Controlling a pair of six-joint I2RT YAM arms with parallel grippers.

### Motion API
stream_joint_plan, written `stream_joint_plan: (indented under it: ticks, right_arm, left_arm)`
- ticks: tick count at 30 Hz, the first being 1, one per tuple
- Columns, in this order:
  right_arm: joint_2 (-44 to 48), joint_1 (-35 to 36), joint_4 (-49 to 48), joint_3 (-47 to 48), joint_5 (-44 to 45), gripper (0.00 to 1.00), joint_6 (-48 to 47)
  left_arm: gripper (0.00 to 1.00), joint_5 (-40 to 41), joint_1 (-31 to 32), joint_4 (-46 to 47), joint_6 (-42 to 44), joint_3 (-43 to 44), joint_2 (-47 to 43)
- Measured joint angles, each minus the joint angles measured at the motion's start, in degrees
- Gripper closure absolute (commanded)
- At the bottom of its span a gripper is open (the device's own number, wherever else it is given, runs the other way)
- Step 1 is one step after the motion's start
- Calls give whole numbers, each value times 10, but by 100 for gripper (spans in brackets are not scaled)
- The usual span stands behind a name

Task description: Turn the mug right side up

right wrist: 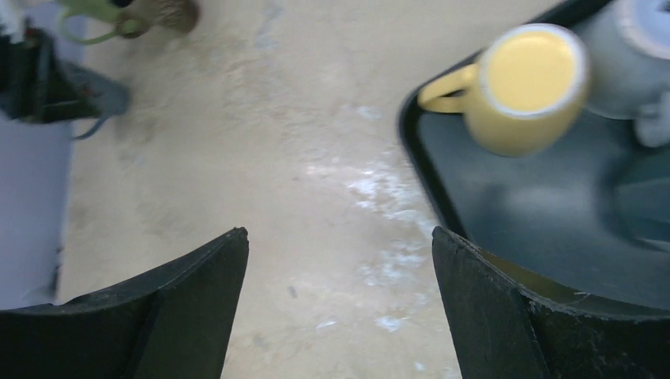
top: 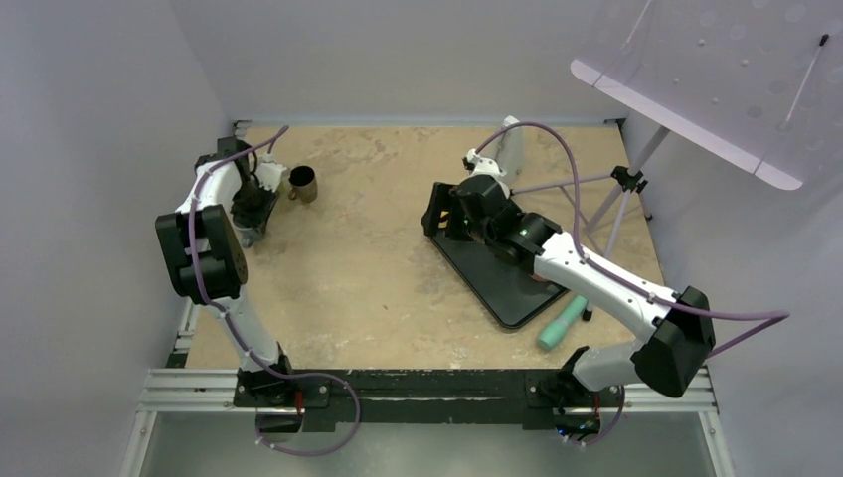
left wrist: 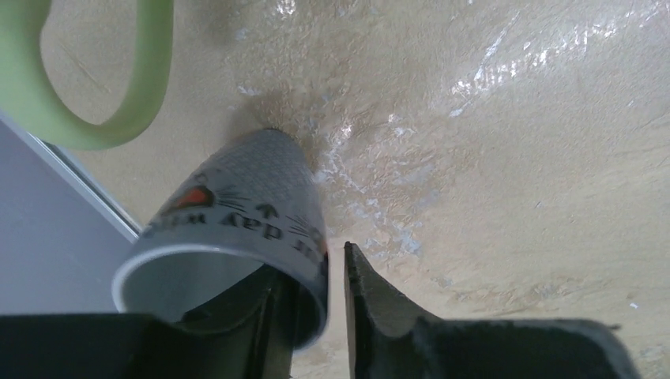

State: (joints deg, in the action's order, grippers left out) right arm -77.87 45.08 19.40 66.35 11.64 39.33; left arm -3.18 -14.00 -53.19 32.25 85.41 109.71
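A grey mug (left wrist: 237, 205) with printed lettering stands on the tan table with its base down and its open rim up toward the left wrist camera, leaning slightly. My left gripper (left wrist: 312, 260) straddles its rim: one finger is inside the mug and the other finger (left wrist: 371, 300) is outside, with a thin gap to the wall, so it is narrowly open. In the top view the left gripper (top: 251, 227) is at the table's left edge and hides the mug. My right gripper (right wrist: 340, 237) hangs wide open over bare table beside the tray, holding nothing.
A brown mug and a green mug stand just beyond the left gripper. A black tray (top: 507, 288) at the right carries a yellow mug (right wrist: 529, 83) and a grey object (right wrist: 632, 55). A teal object (top: 562, 323) lies by the tray's near corner.
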Motion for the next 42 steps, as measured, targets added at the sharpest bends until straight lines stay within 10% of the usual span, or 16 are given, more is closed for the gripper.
stream_joint_plan:
  ticks: [10, 23, 36, 42]
  right_arm:
    - [36, -90, 129, -24, 142, 4, -34]
    - [175, -407, 47, -230, -12, 2, -66]
    - [201, -422, -17, -303, -161, 16, -39]
    - [252, -305, -4, -334, -172, 16, 21]
  left_arm:
    - [38, -19, 0, -15, 1, 2, -17]
    - [36, -102, 0, -97, -1, 38, -111]
    - [36, -127, 0, -108, -1, 38, -142]
    - [35, -150, 0, -123, -7, 47, -139]
